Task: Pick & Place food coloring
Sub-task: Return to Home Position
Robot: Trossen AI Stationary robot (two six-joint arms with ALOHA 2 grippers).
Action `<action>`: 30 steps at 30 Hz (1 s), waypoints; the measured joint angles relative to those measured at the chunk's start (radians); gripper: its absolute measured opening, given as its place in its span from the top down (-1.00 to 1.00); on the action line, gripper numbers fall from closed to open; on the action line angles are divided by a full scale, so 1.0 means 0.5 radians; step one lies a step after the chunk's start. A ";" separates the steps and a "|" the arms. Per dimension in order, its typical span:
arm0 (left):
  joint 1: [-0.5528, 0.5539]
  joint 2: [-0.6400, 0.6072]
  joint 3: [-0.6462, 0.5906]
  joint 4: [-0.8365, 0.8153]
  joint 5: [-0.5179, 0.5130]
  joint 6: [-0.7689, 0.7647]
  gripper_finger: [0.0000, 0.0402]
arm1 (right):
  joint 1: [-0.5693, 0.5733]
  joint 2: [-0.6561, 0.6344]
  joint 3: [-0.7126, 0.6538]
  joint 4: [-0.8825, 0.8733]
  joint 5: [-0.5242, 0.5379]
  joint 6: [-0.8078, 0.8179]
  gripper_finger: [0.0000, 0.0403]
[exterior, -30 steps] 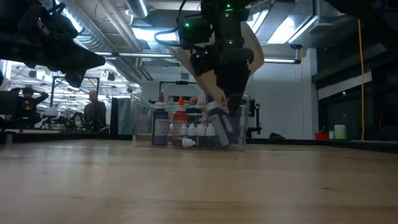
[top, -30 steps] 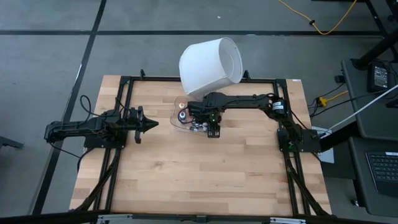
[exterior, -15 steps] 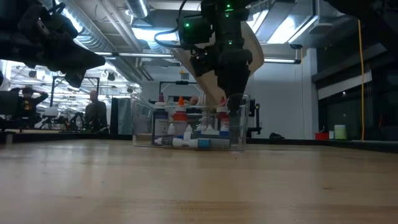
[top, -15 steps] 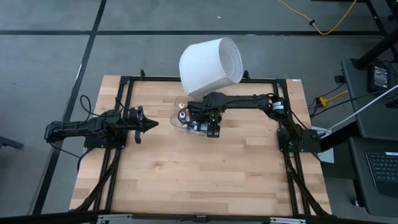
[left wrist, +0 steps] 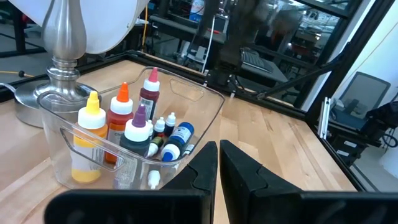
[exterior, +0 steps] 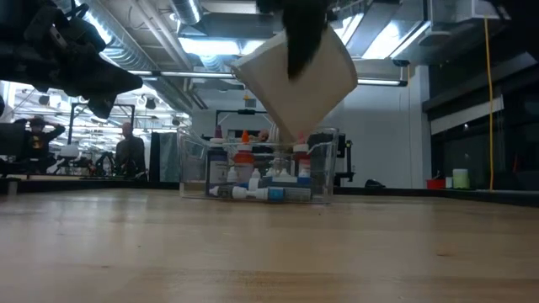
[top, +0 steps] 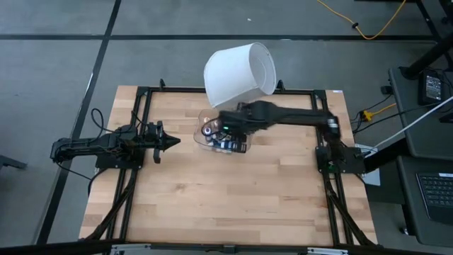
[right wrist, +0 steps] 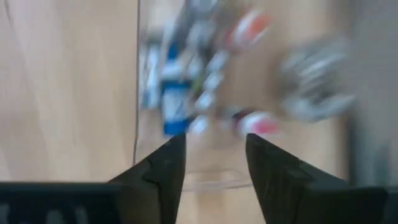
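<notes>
The food coloring bottles [left wrist: 155,134] fill a clear plastic tray [left wrist: 205,102] at the table's far middle. Taller ones with yellow, orange and purple caps stand upright, and tiny ones [exterior: 253,192] lie on the tray's floor. My right gripper [right wrist: 211,146] hangs above the tray [top: 205,138], pointing steeply down. It is open, with nothing between its fingers. In the low view it shows only as a dark blur [exterior: 301,42] at the top. My left gripper [left wrist: 217,168] waits shut and level at the table's left [top: 170,140], pointing at the tray.
A lamp with a big white shade [top: 239,74] and a metal foot [left wrist: 59,68] stands just behind the tray. A black frame [top: 141,106] runs round the tabletop. Bare wood [top: 226,198] reaches from the tray to the near edge.
My right gripper has risen out of the tray, from down among the bottles to well above them, and has tipped a little. A small blue-labelled bottle that leaned at its fingers now lies on its side on the tray's floor.
</notes>
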 joint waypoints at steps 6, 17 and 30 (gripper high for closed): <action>0.000 0.000 0.000 0.000 0.000 0.000 0.92 | 0.299 -0.414 0.192 0.247 0.307 -0.056 0.46; 0.000 0.000 0.000 0.000 0.000 0.000 0.93 | 0.471 -1.439 -0.690 0.996 0.009 -0.464 0.96; 0.000 0.000 0.000 0.000 0.000 0.000 0.92 | -0.009 -3.001 -3.249 3.124 -0.747 -0.155 0.98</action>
